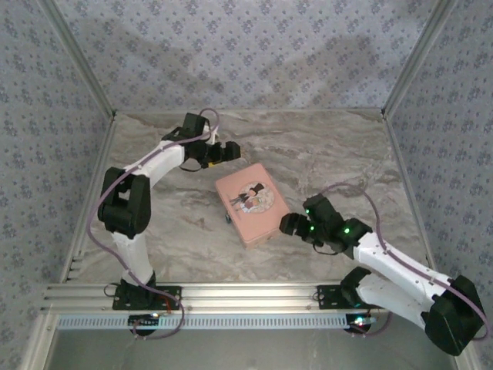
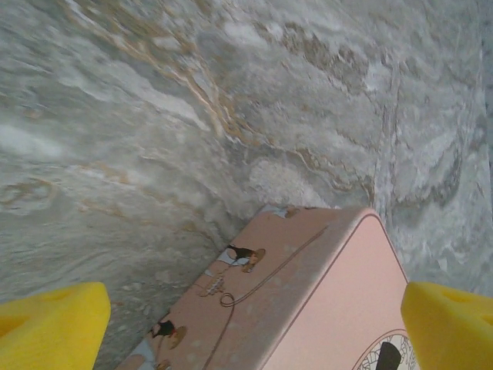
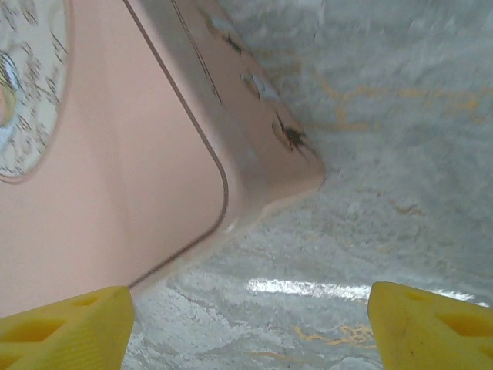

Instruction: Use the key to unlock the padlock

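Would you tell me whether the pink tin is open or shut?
Shut: the tin lies flat, lid seated, no gap along its seam.

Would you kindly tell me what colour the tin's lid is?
Pale pink, with a round cartoon emblem; the tin shows best in top external.

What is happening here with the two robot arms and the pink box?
Two robot arms flank a pink rectangular tin with a cartoon couple on its lid, lying on the grey marble-patterned table. The left gripper is open at the tin's far corner, the right gripper open at its near right corner; neither holds anything. A tiny dark object, perhaps the padlock, lies by the tin's left edge.
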Motion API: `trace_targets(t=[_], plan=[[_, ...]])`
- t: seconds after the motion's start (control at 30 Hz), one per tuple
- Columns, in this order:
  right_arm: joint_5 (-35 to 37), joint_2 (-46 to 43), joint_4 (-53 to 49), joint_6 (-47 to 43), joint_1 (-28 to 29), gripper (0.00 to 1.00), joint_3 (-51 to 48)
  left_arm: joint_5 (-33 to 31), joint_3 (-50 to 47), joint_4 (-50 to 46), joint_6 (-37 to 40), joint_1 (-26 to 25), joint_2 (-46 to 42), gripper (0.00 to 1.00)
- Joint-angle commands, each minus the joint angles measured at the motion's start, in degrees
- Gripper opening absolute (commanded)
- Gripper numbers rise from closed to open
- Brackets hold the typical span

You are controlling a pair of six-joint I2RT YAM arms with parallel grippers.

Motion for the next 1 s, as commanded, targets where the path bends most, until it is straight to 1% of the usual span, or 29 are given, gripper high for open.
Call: trace_targets(t=[0.0,0.07,0.2,0.33,0.63,0.7,0.77,0.87,0.97], plan=[[-0.1,0.4,7.4,5.3,1.2,0.81,-0.6,3.8,1.3,-4.3,2.0,-0.2,1.2,0.94],[0.1,1.8,9.2,5.2,1.2,0.81,-0.1,4.6,0.1,-4.0,2.2,-0.5,0.4,0.93],[-1.2,5.5,13.0,3.9,0.5,0.80,1.1,4.4,-4.1,-2.3,2.0,-1.0,-3.0,0.91],[-2.6,10.1,16.4,3.2,-0.9,0.79,3.2,4.9,-9.1,0.1,1.1,-1.1,-6.8,0.87],[-5.0,19.6,17.8,-0.5,-5.1,0.76,11.5,4.9,-18.5,3.6,-0.9,-1.5,-15.1,0.79],[-6.2,22.2,18.5,-1.6,-6.4,0.75,13.2,4.5,-21.2,5.0,-2.1,-2.0,-17.0,0.79],[-8.2,25.4,19.2,-2.5,-7.7,0.73,15.4,4.0,-23.8,6.7,-3.6,-2.7,-19.2,0.77],[-10.3,30.2,19.4,-4.1,-8.8,0.70,19.0,2.8,-27.0,9.0,-5.6,-4.0,-21.9,0.76],[-11.0,33.9,18.6,-5.5,-9.2,0.69,22.6,1.2,-29.4,11.0,-7.4,-5.4,-23.7,0.75]])
